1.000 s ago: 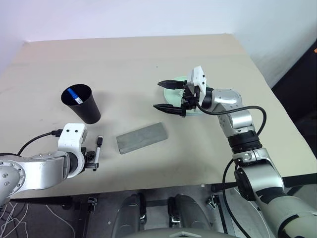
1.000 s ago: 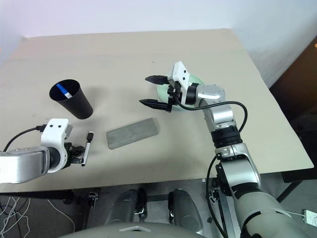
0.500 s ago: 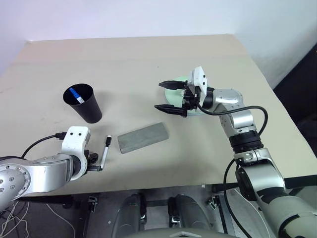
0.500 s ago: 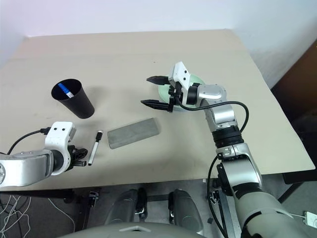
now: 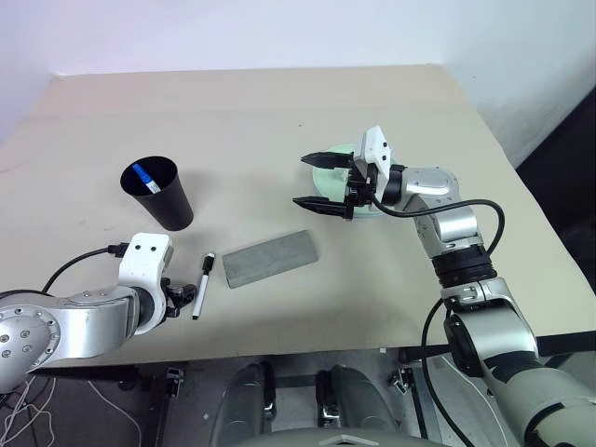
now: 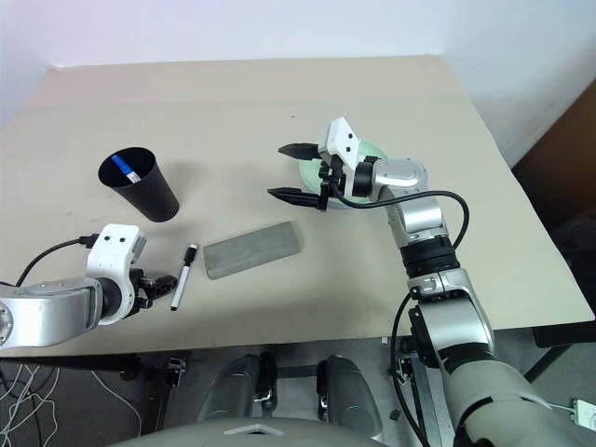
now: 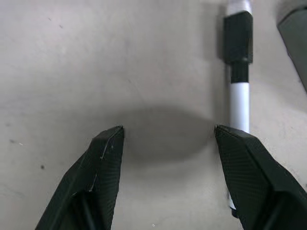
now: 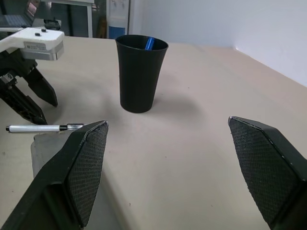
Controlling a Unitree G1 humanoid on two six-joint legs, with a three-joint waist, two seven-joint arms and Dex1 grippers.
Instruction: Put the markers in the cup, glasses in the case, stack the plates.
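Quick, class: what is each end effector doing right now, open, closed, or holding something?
Left end effector: open, empty; the marker lies on the table beside one finger.
Right end effector: open, empty.

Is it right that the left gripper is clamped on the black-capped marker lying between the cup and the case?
Not quite. The left gripper is open, and the marker lies loose on the table beside one finger, as the left wrist view shows. The rest holds.
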